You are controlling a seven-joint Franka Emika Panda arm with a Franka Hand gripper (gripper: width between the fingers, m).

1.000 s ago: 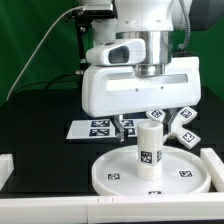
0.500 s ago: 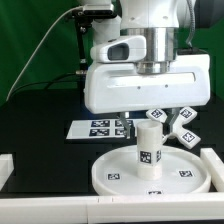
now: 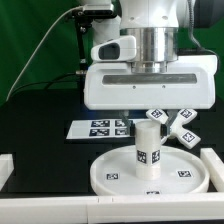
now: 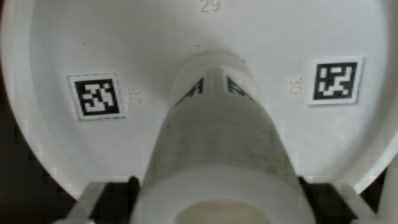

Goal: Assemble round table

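You have the black table top [image 3: 40, 140] under everything, with the white robot arm [image 3: 150, 45] hanging broad over its middle. Below the arm lies the large white rimmed round plastic disc [image 3: 110, 170], flat on the table at the near edge. Behind it, toward the exterior view's left, you see the thin flat white marker board [image 3: 95, 127] lying on the table.

The short white cylinder leg [image 3: 150, 152] stands upright at the disc's centre, and its square tag faces you. The white cross-shaped base [image 3: 180, 125] rests tilted on the table behind the disc, to the exterior view's right of the leg.

In your wrist view the gripper [image 4: 217, 205] straddles the leg [image 4: 217, 130]. Its dark fingertips [image 4: 118, 195] sit apart, one on each side of the leg. They press it.
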